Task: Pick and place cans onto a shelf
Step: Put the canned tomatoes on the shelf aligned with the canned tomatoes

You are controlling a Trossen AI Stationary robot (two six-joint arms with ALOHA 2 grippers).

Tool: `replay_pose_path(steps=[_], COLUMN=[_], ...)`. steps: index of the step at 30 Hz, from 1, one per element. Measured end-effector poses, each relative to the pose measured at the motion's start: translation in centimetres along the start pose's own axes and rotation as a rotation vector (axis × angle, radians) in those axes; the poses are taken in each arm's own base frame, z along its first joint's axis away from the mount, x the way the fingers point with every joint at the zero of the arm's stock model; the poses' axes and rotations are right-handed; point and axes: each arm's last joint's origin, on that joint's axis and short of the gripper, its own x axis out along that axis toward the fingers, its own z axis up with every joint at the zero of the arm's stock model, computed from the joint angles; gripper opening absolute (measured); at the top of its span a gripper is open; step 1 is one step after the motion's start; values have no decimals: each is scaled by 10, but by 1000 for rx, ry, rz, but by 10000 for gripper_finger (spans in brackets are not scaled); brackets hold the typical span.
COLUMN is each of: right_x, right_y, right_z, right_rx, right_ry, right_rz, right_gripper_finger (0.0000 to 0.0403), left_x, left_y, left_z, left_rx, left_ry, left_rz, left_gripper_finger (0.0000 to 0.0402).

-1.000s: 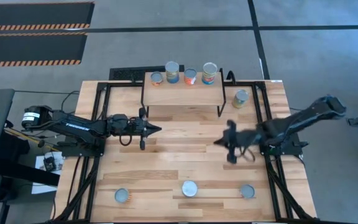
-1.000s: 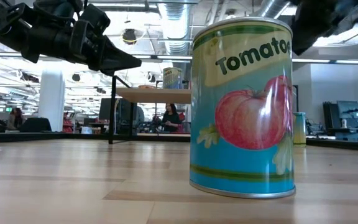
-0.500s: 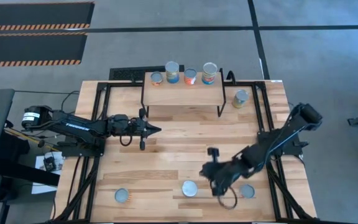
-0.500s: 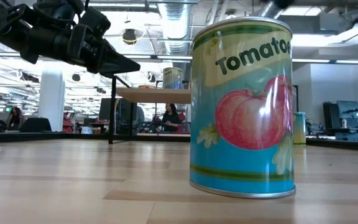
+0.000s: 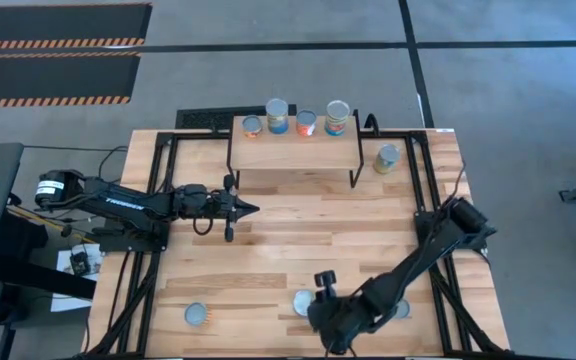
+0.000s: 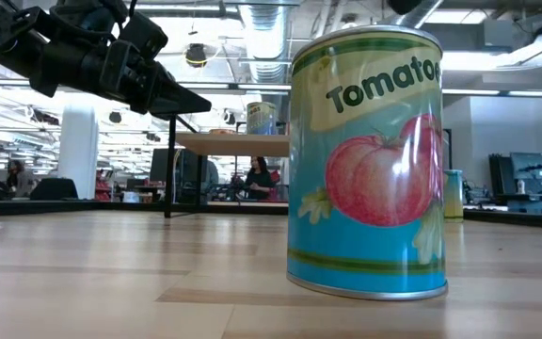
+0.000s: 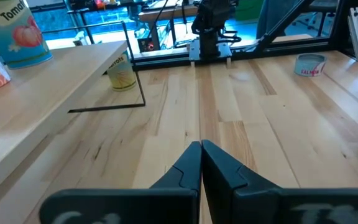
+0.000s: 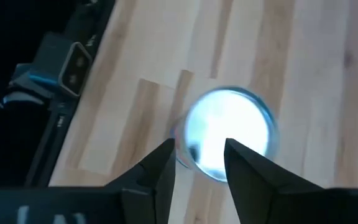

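Hovering with jaws parted and empty, the right gripper (image 8: 197, 165) sits above the tomato can (image 5: 303, 303) at the high view's bottom centre: rigid, smooth, best pinched across its sides.

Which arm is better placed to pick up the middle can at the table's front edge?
The right: its end effector is open directly above the middle can. The left end effector is shut, farther back near the shelf.

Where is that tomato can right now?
The tomato can stands at the table's near edge, middle of three cans, directly under the open right gripper.
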Motion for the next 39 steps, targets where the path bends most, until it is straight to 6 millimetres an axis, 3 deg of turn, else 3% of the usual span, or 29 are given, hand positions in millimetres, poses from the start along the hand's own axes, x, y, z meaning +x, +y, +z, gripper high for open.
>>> replay_pose_path(steps=[12, 24, 28, 33, 39], right_x=[10, 35, 37, 35, 13], right_y=[2, -3, -7, -20, -50], right_z=[0, -1, -1, 0, 1], right_rx=[-73, -88, -83, -69, -53], right_ry=[15, 59, 72, 103, 157], right_rz=[8, 2, -3, -1, -38], right_gripper_finger=[116, 119, 83, 11, 8], left_x=[0, 0, 0, 0, 0], left_y=[0, 0, 0, 0, 1], left_z=[1, 2, 3, 4, 2], left_rx=[0, 17, 17, 20, 20], left_ry=[-7, -16, -35, -39, -25], left_rz=[1, 3, 5, 6, 11], left_gripper_finger=[2, 2, 2, 2, 2])
